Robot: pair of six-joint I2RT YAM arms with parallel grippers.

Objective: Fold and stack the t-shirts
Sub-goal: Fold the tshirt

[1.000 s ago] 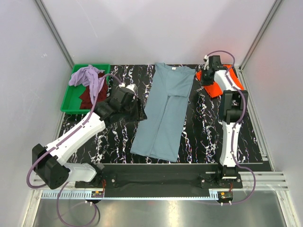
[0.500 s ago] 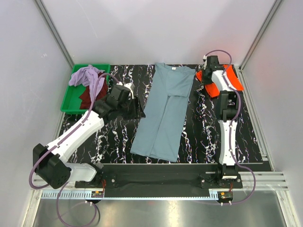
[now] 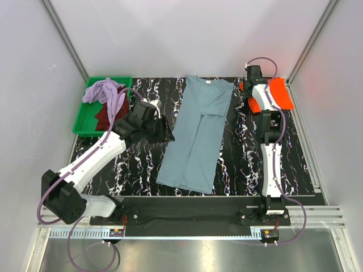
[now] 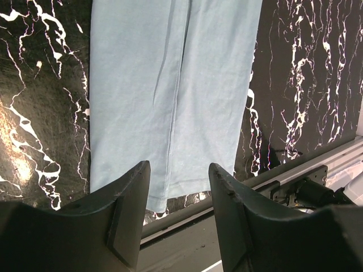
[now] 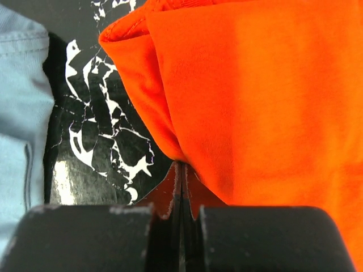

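Note:
A dusty blue-grey t-shirt (image 3: 198, 133) lies folded into a long strip down the middle of the black marbled table; its lower end shows in the left wrist view (image 4: 170, 85). Just left of that strip hovers my left gripper (image 3: 164, 133) (image 4: 178, 167), open and holding nothing. At the back right lies the bright orange t-shirt (image 3: 276, 95) (image 5: 255, 85). My right gripper (image 3: 250, 85) (image 5: 181, 170) is shut on its left edge, with cloth pinched at the jaw tips. A lavender t-shirt (image 3: 102, 90) and a dark maroon t-shirt (image 3: 108, 116) lie crumpled at the back left.
The green plastic tray (image 3: 85, 122) at the back left holds the lavender and maroon shirts. White walls close in the table on three sides. A metal rail (image 4: 317, 164) runs along the near edge by the arm bases.
My right gripper has reached farther back and the orange t-shirt has shifted right with it, lying flatter. The left arm has swung slightly, its gripper staying beside the blue-grey shirt.

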